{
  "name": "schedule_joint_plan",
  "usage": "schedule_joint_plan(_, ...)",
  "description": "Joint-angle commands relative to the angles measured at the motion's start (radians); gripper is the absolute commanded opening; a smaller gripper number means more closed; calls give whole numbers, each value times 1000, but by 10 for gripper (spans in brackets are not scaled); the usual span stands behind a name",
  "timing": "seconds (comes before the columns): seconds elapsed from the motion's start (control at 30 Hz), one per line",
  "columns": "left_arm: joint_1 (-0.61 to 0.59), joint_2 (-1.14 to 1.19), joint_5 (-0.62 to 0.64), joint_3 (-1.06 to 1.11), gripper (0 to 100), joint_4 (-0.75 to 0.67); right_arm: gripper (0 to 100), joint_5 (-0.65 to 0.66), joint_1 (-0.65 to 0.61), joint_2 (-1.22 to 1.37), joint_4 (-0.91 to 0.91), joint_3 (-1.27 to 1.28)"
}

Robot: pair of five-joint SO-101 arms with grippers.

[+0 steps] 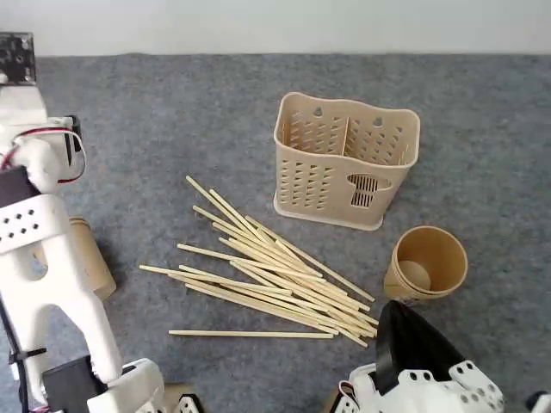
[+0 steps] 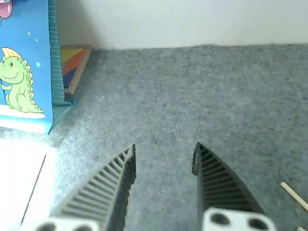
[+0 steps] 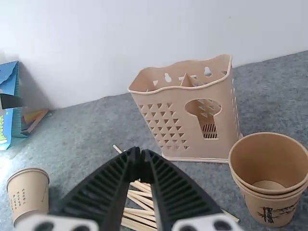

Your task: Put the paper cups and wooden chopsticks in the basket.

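Observation:
The beige slotted basket (image 1: 344, 159) (image 3: 187, 115) stands upright at the back of the grey mat. Several wooden chopsticks (image 1: 275, 275) (image 3: 137, 195) lie in a loose pile in front of it. Two nested paper cups (image 1: 426, 262) (image 3: 269, 178) stand to the pile's right. A single paper cup (image 1: 86, 258) (image 3: 28, 192) stands at the left, partly hidden behind the left arm (image 1: 39, 258). My right gripper (image 1: 393, 308) (image 3: 141, 154) is shut and empty, near the front edge between the pile and the nested cups. My left gripper (image 2: 163, 151) hangs open over bare mat, one chopstick tip (image 2: 293, 192) off to its side.
A blue box with a dinosaur picture (image 2: 24, 72) and a flat coloured board (image 2: 74, 62) stand by the white wall. A white sheet (image 2: 19, 178) lies next to the left gripper. Grey mat lies bare behind and to the right of the basket.

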Motion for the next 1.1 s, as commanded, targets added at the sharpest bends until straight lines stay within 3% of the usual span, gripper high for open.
schedule_joint_plan(0.0, -11, -31, -25, 93, 191, -160, 9, -9, -5, 7, 38, 6)
schedule_joint_plan(0.3, -157, 230, -121, -2, 191, -135, 9, -9, -5, 7, 39, 57)
schedule_joint_plan(0.47, -222, 404, -238, -159, 191, 52, 9, -9, -5, 7, 39, 80)
schedule_joint_plan(0.67, -256, 551, -324, -254, 191, 166, 9, -11, -5, 7, 39, 80)
schedule_joint_plan(1.07, -261, 563, -523, -329, 191, 571, 9, -11, -5, 7, 39, 80)
